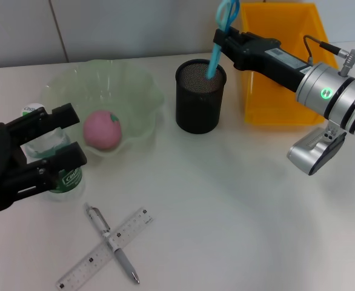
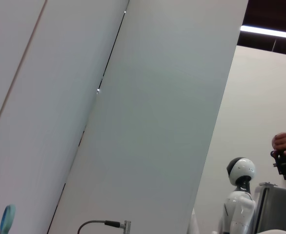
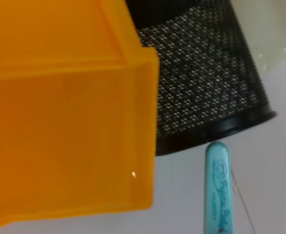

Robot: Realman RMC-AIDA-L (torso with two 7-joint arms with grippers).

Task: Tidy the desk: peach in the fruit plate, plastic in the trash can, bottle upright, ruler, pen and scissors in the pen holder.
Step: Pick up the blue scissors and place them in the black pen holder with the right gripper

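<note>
My right gripper (image 1: 224, 37) is shut on the teal scissors (image 1: 216, 56) and holds them upright, tip just above the black mesh pen holder (image 1: 200, 100). The right wrist view shows the scissors (image 3: 216, 187) beside the holder (image 3: 206, 83). My left gripper (image 1: 61, 138) stands around the upright clear bottle (image 1: 47, 145) with a green label, one finger on each side. The pink peach (image 1: 102, 129) lies in the green glass fruit plate (image 1: 138, 82). A clear ruler (image 1: 99, 253) and a silver pen (image 1: 122, 257) lie crossed near the front. Some plastic shows.
The orange trash bin (image 1: 277, 97) stands behind my right arm, right of the pen holder; it also shows in the right wrist view (image 3: 60, 122). The left wrist view shows mostly a wall and a distant white robot (image 2: 239, 195).
</note>
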